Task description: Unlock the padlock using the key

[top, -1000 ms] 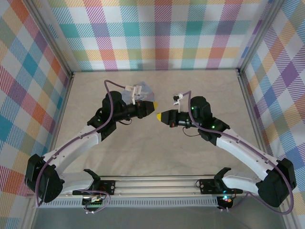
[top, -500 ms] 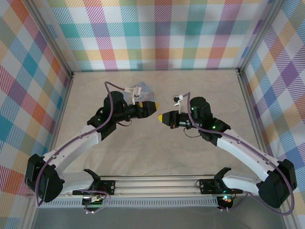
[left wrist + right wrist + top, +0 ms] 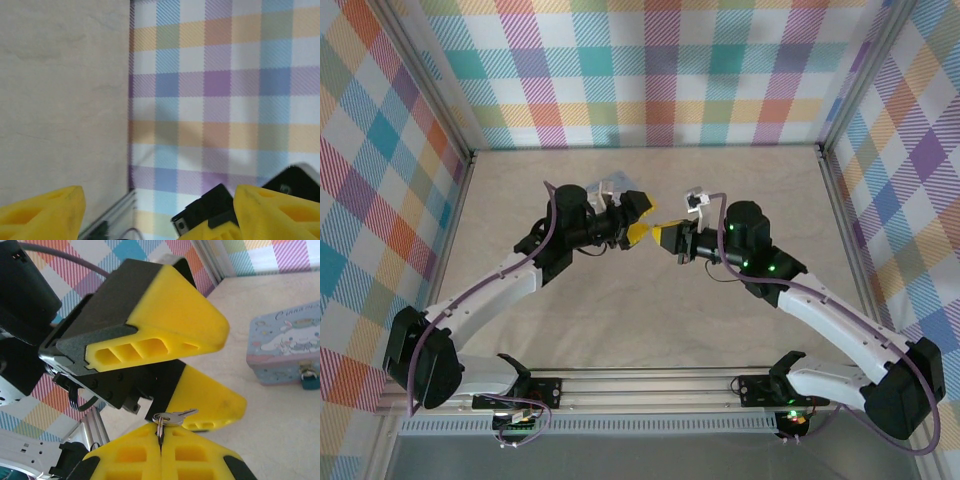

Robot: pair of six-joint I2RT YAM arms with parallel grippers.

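Observation:
In the right wrist view my right gripper (image 3: pixel 161 432) is shut on the ring end of the small silvery key (image 3: pixel 176 415), whose blade sticks out sideways to the right. My left gripper (image 3: pixel 640 218) is open and faces it tip to tip. One of its yellow fingers (image 3: pixel 170 325) is above the key, and the other is just behind the key. The padlock (image 3: pixel 310 381), with a blue body and a thin metal shackle, hangs on the clasp of the pale blue tin (image 3: pixel 285 340). From above, my right gripper (image 3: pixel 666 238) meets the left one at mid-table.
The pale blue cartoon tin (image 3: pixel 619 184) sits on the table behind the left wrist, partly hidden by it. Plaid walls and metal rails close in the table on three sides. The left wrist view looks past its own open gripper (image 3: pixel 157 200) at the right wall.
My left gripper has opened wide and moved up to the right gripper's tip. Both wrists have shifted a little farther from the bases. The right gripper has stayed shut.

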